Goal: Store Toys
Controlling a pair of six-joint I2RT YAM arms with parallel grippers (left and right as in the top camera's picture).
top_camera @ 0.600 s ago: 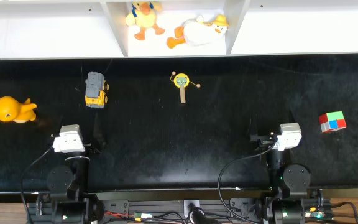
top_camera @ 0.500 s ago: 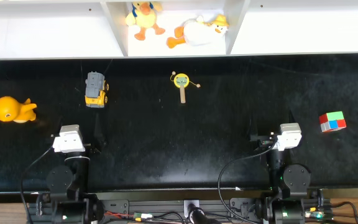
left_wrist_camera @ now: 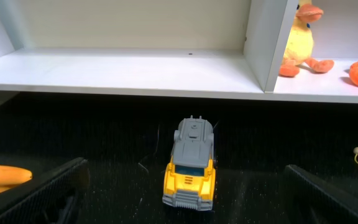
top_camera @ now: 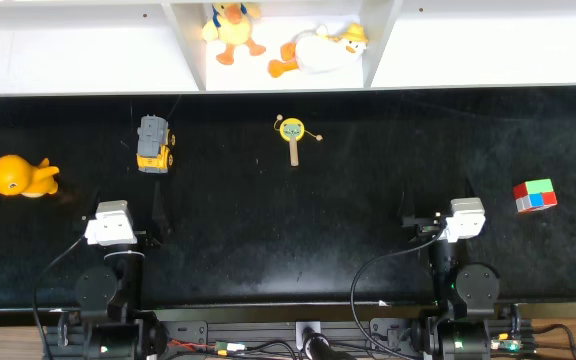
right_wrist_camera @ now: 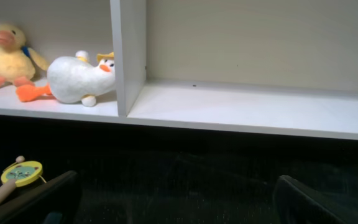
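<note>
A black bench (top_camera: 268, 240) runs across under a white shelf (top_camera: 88, 60) split into compartments along its far edge. Off to the left of the left pincer (top_camera: 116, 212), slightly ahead of it, an orange duck toy (top_camera: 23, 177) sits on the bench. The left pincer hovers low near its arm's base with its fingers spread wide and nothing between them. Straight ahead of it, well apart, stands a yellow and grey toy truck (left_wrist_camera: 190, 165), short of the shelf's edge. In the shelf's middle compartment, a yellow plush duck (top_camera: 231, 25) sits upright, and a white plush duck (top_camera: 320, 48) lies on its side beside it. On the bench ahead and to the left of the right pincer (top_camera: 443, 212) lies a small rattle drum (top_camera: 293, 135) with a wooden handle. The right pincer is likewise spread wide and holds nothing. To its right, a multicoloured cube (top_camera: 534, 195) rests on the bench.
</note>
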